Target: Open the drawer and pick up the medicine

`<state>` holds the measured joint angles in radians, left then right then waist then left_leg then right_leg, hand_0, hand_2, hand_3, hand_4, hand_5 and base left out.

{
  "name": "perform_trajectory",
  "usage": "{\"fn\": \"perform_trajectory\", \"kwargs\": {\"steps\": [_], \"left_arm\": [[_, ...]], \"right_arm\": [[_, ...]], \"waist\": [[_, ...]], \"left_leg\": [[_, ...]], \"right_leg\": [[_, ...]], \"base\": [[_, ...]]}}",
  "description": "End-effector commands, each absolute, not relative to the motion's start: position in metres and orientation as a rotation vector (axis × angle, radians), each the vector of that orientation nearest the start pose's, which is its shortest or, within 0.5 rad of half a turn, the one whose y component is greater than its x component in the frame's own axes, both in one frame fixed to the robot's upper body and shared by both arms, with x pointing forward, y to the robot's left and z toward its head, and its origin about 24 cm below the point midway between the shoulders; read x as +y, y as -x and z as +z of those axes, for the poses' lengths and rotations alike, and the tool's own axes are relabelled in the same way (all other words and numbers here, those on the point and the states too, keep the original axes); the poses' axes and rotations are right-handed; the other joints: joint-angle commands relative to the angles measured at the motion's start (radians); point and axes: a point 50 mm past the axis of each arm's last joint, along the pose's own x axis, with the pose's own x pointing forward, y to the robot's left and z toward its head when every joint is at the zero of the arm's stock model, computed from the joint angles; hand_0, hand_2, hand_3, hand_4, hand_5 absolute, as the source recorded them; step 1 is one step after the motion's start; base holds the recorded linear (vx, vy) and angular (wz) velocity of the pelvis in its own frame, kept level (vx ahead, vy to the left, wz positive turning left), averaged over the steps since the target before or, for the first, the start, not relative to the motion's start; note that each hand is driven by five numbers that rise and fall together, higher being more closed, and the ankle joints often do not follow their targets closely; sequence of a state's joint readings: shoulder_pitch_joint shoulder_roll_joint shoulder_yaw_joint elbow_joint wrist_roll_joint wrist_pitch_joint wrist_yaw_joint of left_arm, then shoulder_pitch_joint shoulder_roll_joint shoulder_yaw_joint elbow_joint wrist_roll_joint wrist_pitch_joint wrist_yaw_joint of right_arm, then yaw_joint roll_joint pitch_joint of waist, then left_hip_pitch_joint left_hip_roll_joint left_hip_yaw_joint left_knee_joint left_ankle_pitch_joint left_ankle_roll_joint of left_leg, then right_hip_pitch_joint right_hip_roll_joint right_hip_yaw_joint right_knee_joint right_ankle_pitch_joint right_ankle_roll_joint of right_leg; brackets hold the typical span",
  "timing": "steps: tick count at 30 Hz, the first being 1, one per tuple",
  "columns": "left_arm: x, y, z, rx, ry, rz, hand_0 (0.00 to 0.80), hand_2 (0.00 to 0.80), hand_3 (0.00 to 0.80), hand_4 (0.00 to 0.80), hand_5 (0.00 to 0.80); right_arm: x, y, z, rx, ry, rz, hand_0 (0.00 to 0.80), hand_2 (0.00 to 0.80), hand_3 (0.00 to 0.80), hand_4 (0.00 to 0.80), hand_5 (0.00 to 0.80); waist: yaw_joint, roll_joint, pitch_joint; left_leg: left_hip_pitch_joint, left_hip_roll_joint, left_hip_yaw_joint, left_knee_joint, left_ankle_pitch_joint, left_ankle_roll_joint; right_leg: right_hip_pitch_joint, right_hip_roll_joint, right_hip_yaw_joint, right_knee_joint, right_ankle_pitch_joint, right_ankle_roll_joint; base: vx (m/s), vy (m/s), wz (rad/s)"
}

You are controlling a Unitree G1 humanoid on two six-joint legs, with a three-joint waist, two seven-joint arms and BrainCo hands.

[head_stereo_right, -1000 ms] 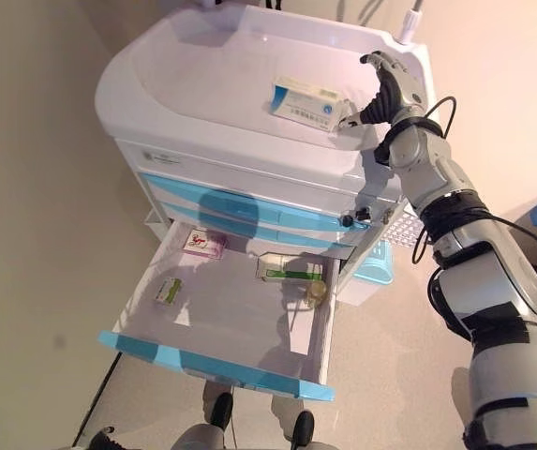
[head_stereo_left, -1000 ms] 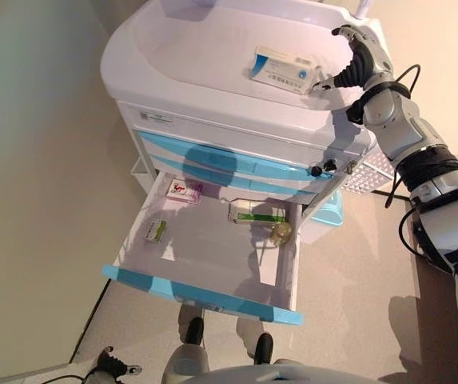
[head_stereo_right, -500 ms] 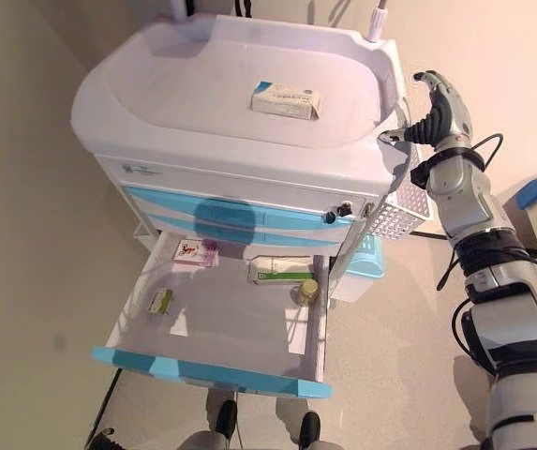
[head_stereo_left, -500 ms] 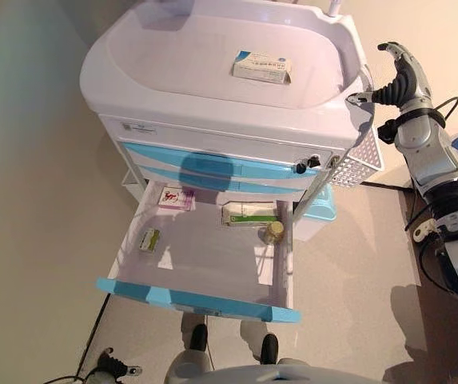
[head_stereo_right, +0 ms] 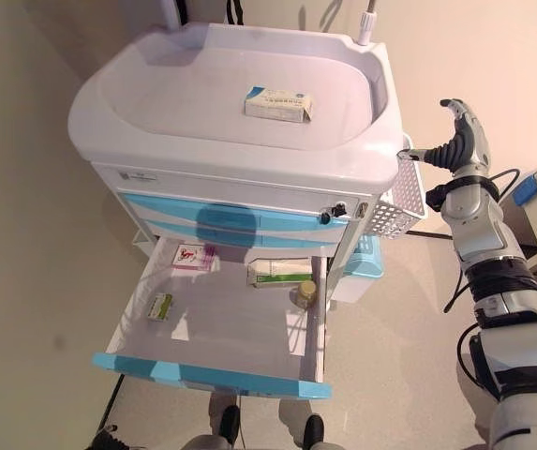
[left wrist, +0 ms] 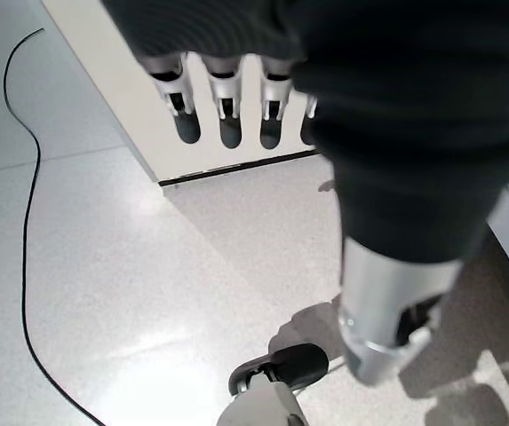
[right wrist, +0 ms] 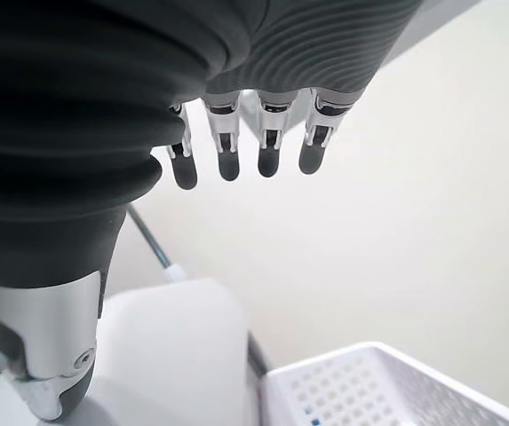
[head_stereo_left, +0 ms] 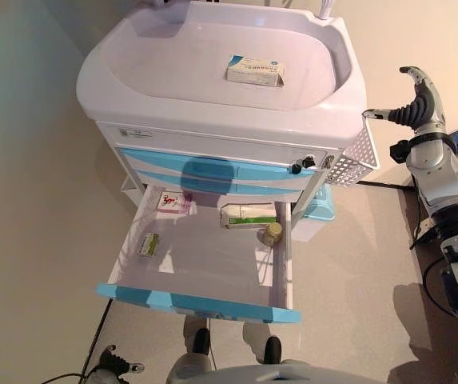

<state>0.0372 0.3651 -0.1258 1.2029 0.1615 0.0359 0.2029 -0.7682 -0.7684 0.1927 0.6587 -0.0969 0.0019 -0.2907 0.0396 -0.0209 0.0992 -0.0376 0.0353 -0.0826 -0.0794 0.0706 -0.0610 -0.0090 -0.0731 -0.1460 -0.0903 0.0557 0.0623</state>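
1. Setting: a white plastic medical cart with pale blue drawer fronts (head_stereo_left: 213, 172) stands on a beige floor by a plain wall. Its moulded top forms a shallow white surface (head_stereo_left: 173, 64).
2. Drawer: the lowest white drawer with a blue front edge (head_stereo_left: 201, 300) is pulled fully out. Inside lie a white-and-green carton (head_stereo_left: 247, 215), a small round jar (head_stereo_left: 272, 233), a pink-and-white packet (head_stereo_left: 175, 202) and a small green packet (head_stereo_left: 149, 244).
3. Medicine: a white-and-blue medicine box (head_stereo_left: 255, 71) lies flat on the top surface, now released.
4. Right hand (head_stereo_left: 419, 100): raised beside the white perforated side basket (head_stereo_left: 354, 162), well apart from the box, fingers straight and spread, holding nothing.
5. Left hand (left wrist: 227, 106): hangs low over the floor, fingers relaxed, empty.
6. Step in hand: judged complete; opening and pick-up appear done, with the box set on top.
7. Next move: probably none beyond lowering the right arm; closing the drawer would need a hand at its front.
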Motion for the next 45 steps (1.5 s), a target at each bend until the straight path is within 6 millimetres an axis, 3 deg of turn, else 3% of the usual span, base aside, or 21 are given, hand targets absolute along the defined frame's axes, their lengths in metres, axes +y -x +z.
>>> {"fn": "perform_trajectory", "kwargs": {"steps": [1,3,4,5,7,8,11,12,13,15,17,18,19,22,28,36,45], "left_arm": [[0.305,-0.080,-0.140,1.249,-0.662,0.243,0.000,0.000,0.000,0.000,0.000],[0.303,-0.082,-0.140,1.240,-0.654,0.231,0.000,0.000,0.000,0.000,0.000],[0.303,-0.082,-0.140,1.240,-0.655,0.231,0.000,0.000,0.000,0.000,0.000],[0.301,-0.083,-0.140,1.237,-0.648,0.224,0.000,0.000,0.000,0.000,0.000],[0.301,-0.084,-0.140,1.230,-0.646,0.218,0.000,0.000,0.000,0.000,0.000],[0.301,-0.086,-0.140,1.220,-0.634,0.218,0.000,0.000,0.000,0.000,0.000],[0.301,-0.089,-0.138,1.203,-0.634,0.213,0.000,0.000,0.000,0.000,0.000],[0.301,-0.097,-0.135,1.163,-0.615,0.214,0.000,0.000,0.000,0.000,0.000],[0.302,-0.097,-0.135,1.163,-0.615,0.214,0.000,0.000,0.000,0.000,0.000],[0.302,-0.101,-0.133,1.143,-0.610,0.211,0.000,0.000,0.000,0.000,0.000],[0.302,-0.101,-0.133,1.143,-0.611,0.211,0.000,0.000,0.000,0.000,0.000],[0.301,-0.104,-0.133,1.132,-0.606,0.205,0.000,0.000,0.000,0.000,0.000],[0.301,-0.104,-0.133,1.132,-0.607,0.205,0.000,0.000,0.000,0.000,0.000],[0.300,-0.108,-0.132,1.113,-0.593,0.197,0.000,0.000,0.000,0.000,0.000],[0.298,-0.112,-0.131,1.098,-0.574,0.184,0.000,0.000,0.000,0.000,0.000],[0.295,-0.119,-0.130,1.081,-0.560,0.165,0.000,0.000,0.000,0.000,0.000],[0.290,-0.125,-0.132,1.097,-0.642,0.047,0.000,0.000,0.000,0.000,0.000]], "right_arm": [[-0.304,-0.355,0.175,-0.152,0.797,-0.436,0.000,0.000,0.000,0.000,0.000],[-0.311,-0.347,0.143,-0.054,0.741,-0.432,0.000,0.000,0.000,0.000,0.000],[-0.311,-0.346,0.143,-0.053,0.740,-0.433,0.000,0.000,0.000,0.000,0.000],[-0.318,-0.336,0.117,0.031,0.689,-0.438,0.000,0.000,0.000,0.000,0.000],[-0.320,-0.331,0.105,0.069,0.679,-0.430,0.000,0.000,0.000,0.000,0.000],[-0.326,-0.320,0.084,0.147,0.665,-0.421,0.000,0.000,0.000,0.000,0.000],[-0.329,-0.314,0.075,0.183,0.675,-0.417,0.000,0.000,0.000,0.000,0.000],[-0.333,-0.297,0.046,0.290,0.670,-0.398,0.000,0.000,0.000,0.000,0.000],[-0.333,-0.296,0.046,0.291,0.669,-0.398,0.000,0.000,0.000,0.000,0.000],[-0.340,-0.277,0.017,0.405,0.617,-0.412,0.000,0.000,0.000,0.000,0.000],[-0.340,-0.277,0.017,0.405,0.617,-0.413,0.000,0.000,0.000,0.000,0.000],[-0.342,-0.262,-0.002,0.483,0.594,-0.417,0.000,0.000,0.000,0.000,0.000],[-0.342,-0.261,-0.002,0.483,0.594,-0.417,0.000,0.000,0.000,0.000,0.000],[-0.345,-0.232,-0.034,0.619,0.536,-0.436,0.000,0.000,0.000,0.000,0.000],[-0.342,-0.193,-0.071,0.799,0.480,-0.441,0.000,0.000,0.000,0.000,0.000],[-0.334,-0.159,-0.098,0.938,0.386,-0.458,0.000,0.000,0.000,0.000,0.000],[-0.332,-0.128,-0.115,1.079,0.356,-0.463,0.000,0.000,0.000,0.000,0.000]], "waist": [[-0.008,-0.030,-0.025],[-0.012,-0.024,-0.026],[-0.012,-0.024,-0.026],[-0.017,-0.020,-0.028],[-0.019,-0.019,-0.030],[-0.023,-0.015,-0.033],[-0.024,-0.013,-0.036],[-0.031,-0.006,-0.035],[-0.030,-0.006,-0.036],[-0.034,0.000,-0.035],[-0.034,-0.001,-0.035],[-0.039,0.003,-0.035],[-0.038,0.003,-0.035],[-0.046,0.008,-0.035],[-0.056,0.012,-0.034],[-0.066,0.016,-0.028],[-0.077,0.022,-0.019]], "left_leg": [[-0.018,-0.042,0.008,0.035,-0.061,0.035],[-0.013,-0.042,0.011,0.034,-0.061,0.035],[-0.013,-0.042,0.010,0.034,-0.061,0.035],[-0.010,-0.043,0.013,0.035,-0.063,0.035],[-0.007,-0.044,0.014,0.034,-0.064,0.036],[-0.002,-0.045,0.016,0.033,-0.065,0.036],[-0.001,-0.044,0.017,0.033,-0.066,0.036],[0.000,-0.046,0.020,0.033,-0.066,0.036],[0.000,-0.046,0.020,0.033,-0.066,0.036],[0.000,-0.048,0.019,0.033,-0.066,0.037],[0.000,-0.048,0.019,0.034,-0.066,0.037],[0.001,-0.049,0.019,0.034,-0.066,0.038],[0.001,-0.049,0.019,0.034,-0.066,0.038],[0.004,-0.051,0.021,0.035,-0.067,0.038],[0.005,-0.053,0.024,0.033,-0.066,0.039],[0.002,-0.054,0.024,0.035,-0.066,0.039],[0.005,-0.056,0.027,0.043,-0.072,0.042]], "right_leg": [[-0.044,-0.035,-0.005,0.041,0.007,0.075],[-0.040,-0.037,-0.005,0.044,0.005,0.075],[-0.040,-0.037,-0.005,0.044,0.005,0.075],[-0.036,-0.038,-0.005,0.044,0.004,0.075],[-0.033,-0.038,-0.003,0.043,0.003,0.076],[-0.031,-0.039,-0.004,0.044,0.002,0.076],[-0.030,-0.039,-0.004,0.044,0.001,0.076],[-0.030,-0.041,-0.001,0.044,0.001,0.077],[-0.030,-0.041,-0.001,0.044,0.001,0.077],[-0.031,-0.043,-0.001,0.045,0.001,0.077],[-0.031,-0.043,-0.001,0.045,0.001,0.077],[-0.032,-0.044,-0.002,0.047,0.000,0.077],[-0.031,-0.044,-0.002,0.047,0.000,0.077],[-0.029,-0.045,-0.001,0.046,-0.001,0.077],[-0.029,-0.045,0.001,0.043,0.001,0.079],[-0.037,-0.046,0.005,0.045,0.002,0.080],[-0.037,-0.050,0.012,0.052,0.001,0.081]], "base": [[0.000,0.000,0.00],[0.000,0.000,0.00],[0.000,0.000,0.00],[0.000,0.000,0.00],[-0.001,-0.002,0.02],[0.000,0.000,0.00],[-0.003,-0.004,-0.05],[-0.014,-0.008,-0.05],[-0.018,-0.012,-0.08],[-0.010,-0.012,-0.07],[-0.002,-0.008,-0.07],[0.001,-0.009,-0.08],[0.001,-0.014,-0.06],[0.000,-0.003,-0.01],[0.000,0.000,0.00],[0.000,0.000,0.00],[0.000,0.000,0.00]]}}
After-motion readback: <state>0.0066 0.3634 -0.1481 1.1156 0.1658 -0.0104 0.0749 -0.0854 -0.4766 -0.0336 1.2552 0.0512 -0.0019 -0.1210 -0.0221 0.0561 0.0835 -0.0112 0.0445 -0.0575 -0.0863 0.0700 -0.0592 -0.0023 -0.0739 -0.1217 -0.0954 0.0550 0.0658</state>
